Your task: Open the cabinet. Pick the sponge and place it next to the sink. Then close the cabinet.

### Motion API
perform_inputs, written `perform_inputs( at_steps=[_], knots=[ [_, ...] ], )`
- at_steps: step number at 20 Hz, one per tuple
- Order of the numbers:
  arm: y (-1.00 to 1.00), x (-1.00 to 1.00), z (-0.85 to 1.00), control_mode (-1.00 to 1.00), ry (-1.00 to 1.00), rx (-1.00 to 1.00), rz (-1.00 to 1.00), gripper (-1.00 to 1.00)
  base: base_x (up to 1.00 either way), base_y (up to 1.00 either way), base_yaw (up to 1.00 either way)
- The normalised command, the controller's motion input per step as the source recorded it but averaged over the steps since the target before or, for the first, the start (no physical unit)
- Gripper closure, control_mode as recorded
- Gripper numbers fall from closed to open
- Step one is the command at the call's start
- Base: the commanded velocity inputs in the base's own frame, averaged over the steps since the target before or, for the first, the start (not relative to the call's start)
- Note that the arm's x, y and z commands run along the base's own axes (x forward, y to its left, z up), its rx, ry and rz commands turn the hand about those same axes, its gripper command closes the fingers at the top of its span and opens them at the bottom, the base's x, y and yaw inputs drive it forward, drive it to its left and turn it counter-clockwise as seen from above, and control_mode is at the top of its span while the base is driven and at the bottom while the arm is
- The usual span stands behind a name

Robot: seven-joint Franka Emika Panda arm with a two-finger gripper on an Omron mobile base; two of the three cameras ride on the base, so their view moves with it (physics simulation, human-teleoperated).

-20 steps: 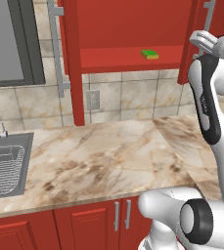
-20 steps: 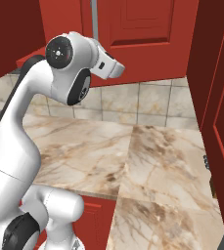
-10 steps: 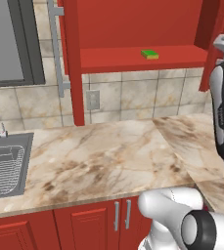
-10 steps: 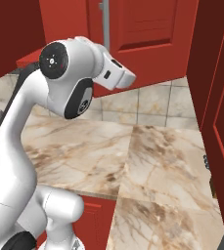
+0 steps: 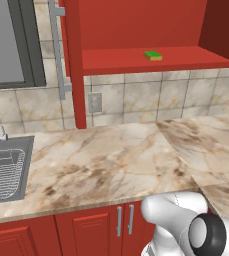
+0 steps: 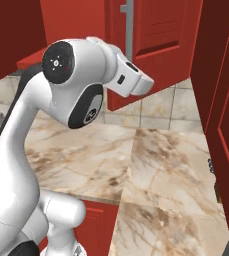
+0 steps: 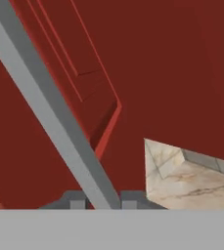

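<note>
Marble worktop (image 5: 111, 160) was seen beneath the opened cabinet (image 5: 146, 30), where the sponge (image 5: 153, 55) lay on the shelf. No writing could be read. At the door's silver handle (image 7: 50, 122), the claw (image 7: 102, 201) was clenched around the bar.

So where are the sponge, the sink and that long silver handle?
sponge (image 5: 153, 55): left base view, its green top.
sink (image 5: 6, 170): left base view, wire rack in the basin.
handle (image 7: 50, 117): hand view, middle of the silver bar.

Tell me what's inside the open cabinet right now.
On the cabinet shelf lies just the sponge, green over yellow. The upper interior is cut off above the frame.
</note>
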Motion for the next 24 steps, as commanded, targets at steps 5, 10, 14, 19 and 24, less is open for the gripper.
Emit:
perform_inputs(
  at_steps=[5,10,14,19,24],
  knots=[
    [0.06,-0.41,-0.11,-1.0,0.0,0.0,0.0,-1.0,0.0,0.0,0.0],
    [0.36,-0.99,0.0,-1.0,0.0,0.0,0.0,-1.0,0.0,0.0,0.0],
    [0.85,-0.83,0.0,-1.0,0.0,-0.03,0.03,-1.0,0.0,0.0,0.0],
    [0.98,-0.6,0.04,-1.0,0.0,-0.08,0.07,-1.0,0.0,0.0,0.0],
    [0.87,-0.03,0.16,-1.0,0.13,-0.25,0.01,-1.0,0.0,0.0,0.0]
  ],
)
